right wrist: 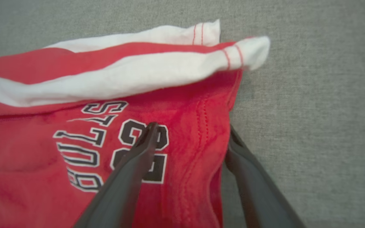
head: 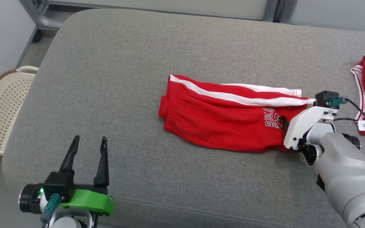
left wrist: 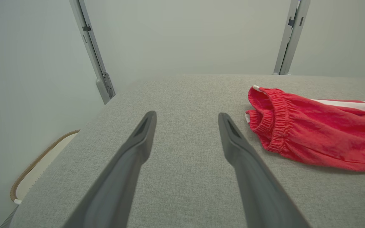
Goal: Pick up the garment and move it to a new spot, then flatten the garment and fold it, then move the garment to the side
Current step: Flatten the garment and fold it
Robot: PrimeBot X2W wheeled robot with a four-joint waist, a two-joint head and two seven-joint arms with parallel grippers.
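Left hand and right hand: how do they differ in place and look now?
The left hand is over bare grey cushion, apart from the red shorts; the right hand straddles the shorts' leg hem, one finger on the printed fabric. The left hand has a green mount, the right hand a white mount. Both are open.

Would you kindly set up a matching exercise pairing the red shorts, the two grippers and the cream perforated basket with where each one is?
Things:
1. red shorts
2. left gripper
3. right gripper
4. cream perforated basket

Places:
A. open, over a bare part of the grey cushion
B. off the grey cushion's left edge
C. lying in the middle of the grey cushion
D. open, at the printed end of the red shorts

Pairs: 1-C, 2-A, 3-D, 4-B
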